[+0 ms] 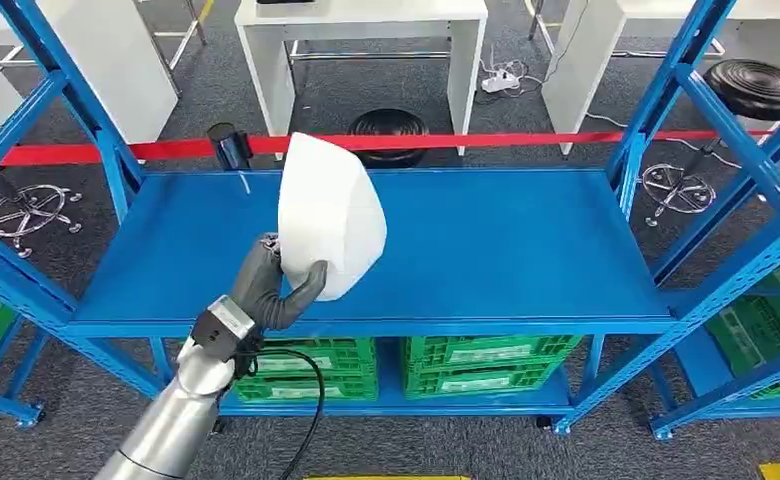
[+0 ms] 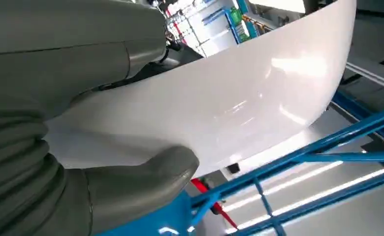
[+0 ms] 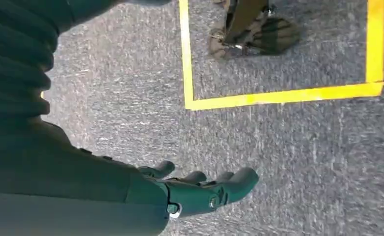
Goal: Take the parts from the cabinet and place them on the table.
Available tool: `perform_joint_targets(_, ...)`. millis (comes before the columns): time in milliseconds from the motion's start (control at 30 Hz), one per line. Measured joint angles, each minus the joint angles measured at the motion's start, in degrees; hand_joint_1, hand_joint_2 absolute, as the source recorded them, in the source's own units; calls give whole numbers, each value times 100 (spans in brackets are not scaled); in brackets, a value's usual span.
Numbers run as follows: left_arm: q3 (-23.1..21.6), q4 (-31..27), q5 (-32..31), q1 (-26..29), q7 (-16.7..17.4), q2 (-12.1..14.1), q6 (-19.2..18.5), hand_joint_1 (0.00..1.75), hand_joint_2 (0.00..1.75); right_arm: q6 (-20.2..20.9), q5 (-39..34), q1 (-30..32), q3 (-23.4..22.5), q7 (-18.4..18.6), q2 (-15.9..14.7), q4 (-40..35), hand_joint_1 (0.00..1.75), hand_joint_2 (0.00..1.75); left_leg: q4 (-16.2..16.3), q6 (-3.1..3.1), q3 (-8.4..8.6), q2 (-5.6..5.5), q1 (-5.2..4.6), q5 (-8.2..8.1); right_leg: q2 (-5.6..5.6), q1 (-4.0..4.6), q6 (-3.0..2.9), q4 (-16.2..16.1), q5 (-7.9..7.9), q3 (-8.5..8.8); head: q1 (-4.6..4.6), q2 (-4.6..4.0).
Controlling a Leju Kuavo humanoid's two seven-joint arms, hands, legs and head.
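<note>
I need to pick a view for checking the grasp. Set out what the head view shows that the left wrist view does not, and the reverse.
Head view alone: the whole blue shelf under the raised part, green crates on the level below, the red tape behind, white tables and black stools beyond.

Left wrist view alone: the thick grey thumb pressed against the part's glossy curved surface, seen up close.

Both: the left hand gripping the white part, and blue rack beams.

Silver left arm [image 1: 171, 425], black cable [image 1: 311, 400], dark grey left robot hand [image 1: 271, 285].
</note>
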Motion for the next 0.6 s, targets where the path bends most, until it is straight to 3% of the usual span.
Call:
perform_joint_targets(33, -37, -35, 97, -1, 29, -17, -84, 175, 175, -33, 11, -12, 0, 2, 13, 2, 0, 175, 53, -47, -37, -7, -49, -38, 26, 43, -55, 25, -67, -5, 24, 0)
perform_joint_targets(67, -66, -68, 204, 2, 59, -39, -187, 175, 175, -86, 37, -16, -2, 2, 13, 2, 0, 175, 50, -68, -41, -15, -48, -44, 39, 19, -129, 48, -72, -21, 7, 0)
perform_joint_targets(133, -129, -127, 412, 7, 31, -96, -352, 175, 175, -140, 41, -2, -7, -9, 13, 0, 0, 175, 12, -115, -29, -16, -39, -36, 38, 51, -190, 48, -85, -28, -24, 0)
perform_joint_targets(200, -175, -212, 453, 19, -72, -124, -400, 175, 175, -175, -11, -9, -31, -70, 22, 0, 0, 175, 78, -178, -33, -13, -23, -102, 35, 7, -260, 17, -69, -6, -26, 0)
perform_joint_targets(233, -218, -271, 460, 19, -142, -129, -402, 175, 175, -180, -30, -12, -44, -120, 22, 0, 0, 175, 319, -211, -144, -6, -21, -265, 33, 1, -290, 17, -79, 1, -72, 0)
perform_joint_targets(300, -265, -319, 534, 50, -188, -135, -477, 175, 175, -171, -88, -17, -83, -177, 29, 0, 0, 175, 1223, -260, -588, -6, -1, -692, 29, 4, -307, 18, -89, 3, -105, 0)
perform_joint_targets(333, -298, -330, 608, 96, -177, -140, -559, 175, 175, -156, -118, -17, -111, -216, 33, 0, 0, 175, 1661, -272, -822, -6, 2, -834, 29, 4, -312, 18, -93, 3, -109, 0)
perform_joint_targets(367, -319, -341, 645, 142, -164, -138, -629, 175, 175, -136, -120, -13, -135, -249, 33, 0, 0, 175, 1883, -271, -961, -6, 5, -848, 29, 4, -315, 19, -99, 7, -116, 0)
perform_joint_targets(400, -363, -352, 643, 180, -159, -138, -660, 175, 175, -105, -138, -9, -164, -311, 33, 0, 0, 175, 1798, -263, -952, -6, 7, -708, 32, 4, -310, 19, -103, 18, -131, 0)
perform_joint_targets(433, -394, -381, 610, 203, -183, -138, -660, 175, 175, -94, -144, -8, -181, -359, 33, 0, 0, 175, 1451, -246, -813, -6, 7, -450, 38, 4, -298, 19, -111, 31, -140, 0)
perform_joint_targets(500, -431, -450, 697, 206, -107, -138, -764, 175, 175, -112, -175, -10, -197, -450, 37, 0, 0, 175, 389, -197, -333, -6, 6, 105, 42, 3, -267, 19, -130, 77, -155, 0)
perform_joint_targets(533, -446, -464, 788, 210, -39, -135, -871, 175, 175, -142, -192, -11, -221, -492, 37, 0, 0, 175, 110, -172, -211, -8, 0, 87, 41, 9, -241, 19, -138, 75, -162, 0)
perform_joint_targets(600, -505, -485, 888, 280, 57, -127, -1085, 175, 175, -195, -234, -22, -302, -555, 37, 0, 0, 175, 67, -123, -223, -11, -46, 80, 43, 22, -145, 5, -134, 61, -157, 0)
